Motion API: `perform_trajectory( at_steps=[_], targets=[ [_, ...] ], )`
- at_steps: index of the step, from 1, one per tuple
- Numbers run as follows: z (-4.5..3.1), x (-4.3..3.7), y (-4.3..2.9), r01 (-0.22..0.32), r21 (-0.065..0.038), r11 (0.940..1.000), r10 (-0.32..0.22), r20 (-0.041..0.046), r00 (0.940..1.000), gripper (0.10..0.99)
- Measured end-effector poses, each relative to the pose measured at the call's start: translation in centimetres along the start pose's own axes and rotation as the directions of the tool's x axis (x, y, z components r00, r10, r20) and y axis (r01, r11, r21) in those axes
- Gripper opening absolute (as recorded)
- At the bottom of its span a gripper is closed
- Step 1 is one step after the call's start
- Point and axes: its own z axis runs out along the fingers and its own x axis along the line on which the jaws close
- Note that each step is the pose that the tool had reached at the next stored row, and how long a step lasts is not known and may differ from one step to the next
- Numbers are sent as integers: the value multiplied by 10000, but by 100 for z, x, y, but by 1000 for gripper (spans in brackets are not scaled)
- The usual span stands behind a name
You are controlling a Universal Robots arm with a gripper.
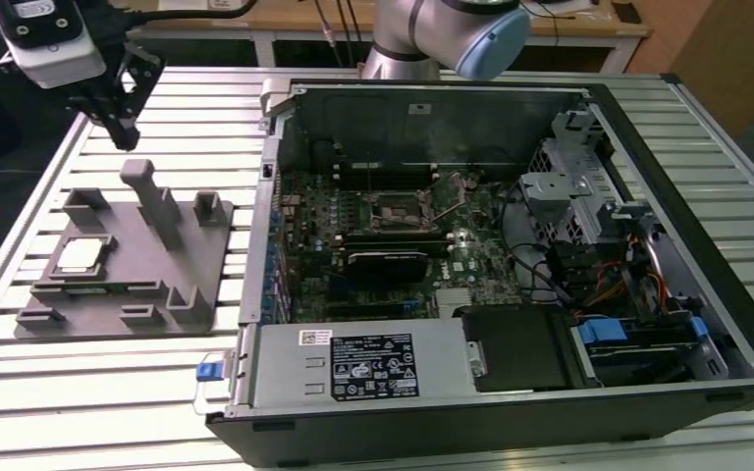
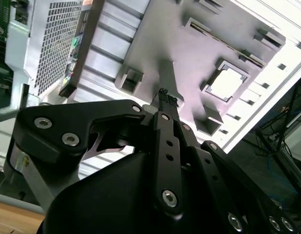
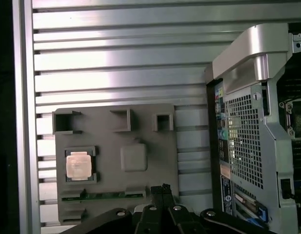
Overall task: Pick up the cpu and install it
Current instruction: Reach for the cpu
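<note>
Exterior view, working from its left. Jaws hang from the camera-carrying wrist head at the far upper corner, above the slatted metal surface (image 1: pixel 36 383) and past the far edge of the grey fixture (image 1: pixel 95 294). They touch nothing. The jaws are pressed together into one narrow dark tip with nothing between them, and both wrist views show the same closed tip. Below them the fixture lies flat on the surface with its posts upright. The cpu (image 1: pixel 79 257) sits flat in a square pocket on the fixture's side toward the exterior view's left, pale metal top up, well apart from the jaws. First wrist view: the cpu (image 3: pixel 77 164) is seated in its dark-rimmed pocket, just beside a raised square block on the fixture (image 3: pixel 160 146). Second wrist view: the cpu (image 2: pixel 227 83) lies beyond the closed tip, in the fixture (image 2: pixel 189 44). Moving right, the open computer case (image 1: pixel 430 108) lies on its side just beside the fixture. The silver power supply (image 1: pixel 350 363) takes its near edge. The motherboard (image 1: pixel 311 211) is exposed inside, with a square socket (image 1: pixel 397 208) near its middle; whether that socket is open I cannot tell. Further right are a grey drive cage (image 1: pixel 567 196) and a tangle of cables (image 1: pixel 613 285). The arm (image 1: pixel 443 39) rises behind the case.
</note>
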Motion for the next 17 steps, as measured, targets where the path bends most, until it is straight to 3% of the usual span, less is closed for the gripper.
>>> perform_trajectory(
  at_steps=[6, 17],
  targets=[
    [93, 119, -14, -1, 2, 10000, 1, -4, 10000, 106],
    [267, 411, -51, 0, 0, 10000, 0, -2, 10000, 106]
  ],
)
